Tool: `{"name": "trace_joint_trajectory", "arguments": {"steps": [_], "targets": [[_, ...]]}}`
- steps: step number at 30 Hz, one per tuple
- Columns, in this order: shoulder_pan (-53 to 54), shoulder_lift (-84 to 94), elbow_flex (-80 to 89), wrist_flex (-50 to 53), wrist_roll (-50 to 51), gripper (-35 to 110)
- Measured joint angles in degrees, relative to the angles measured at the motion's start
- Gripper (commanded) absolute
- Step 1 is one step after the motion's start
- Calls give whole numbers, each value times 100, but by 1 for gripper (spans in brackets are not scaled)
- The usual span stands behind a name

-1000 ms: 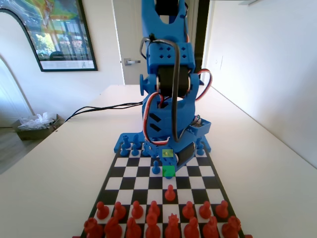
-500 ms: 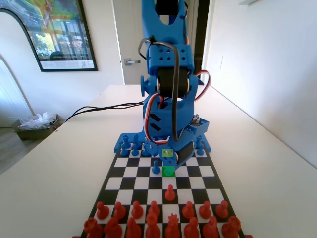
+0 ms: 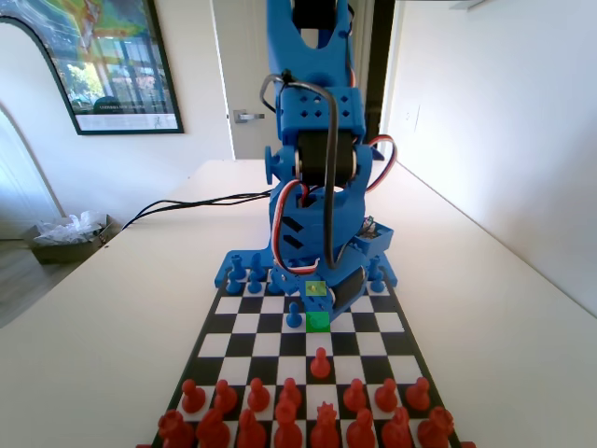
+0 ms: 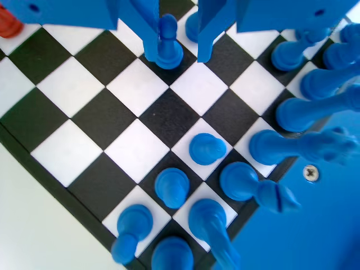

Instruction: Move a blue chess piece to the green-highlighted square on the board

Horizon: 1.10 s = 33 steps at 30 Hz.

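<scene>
Hand (image 4: 177, 48) opening, jaws straddling the blue chess piece (image 4: 166, 40), no longer gripping. Risk: opening off-centre could tip it on the green-highlighted square (image 3: 318, 321).

pawn (image 4: 166, 42): blue, upright on a black square, between the fingers | green square (image 3: 318, 321): bright, under the pawn | board (image 3: 403, 322): checkered, black-rimmed

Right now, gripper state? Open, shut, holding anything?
Gripper: opening. In the wrist view the jaws straddle a blue pawn standing on the board, with a gap on its right side, so it is not clamped.
</scene>
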Motion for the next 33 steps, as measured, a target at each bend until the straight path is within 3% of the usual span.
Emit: {"name": "trace_joint_trajectory", "arguments": {"steps": [11,16,33], "targets": [[158,905,-879,1266,-9,9],[158,1512,-1239,1890,-308,2],[149,5414,-1310,3876,-4104,1]]}}
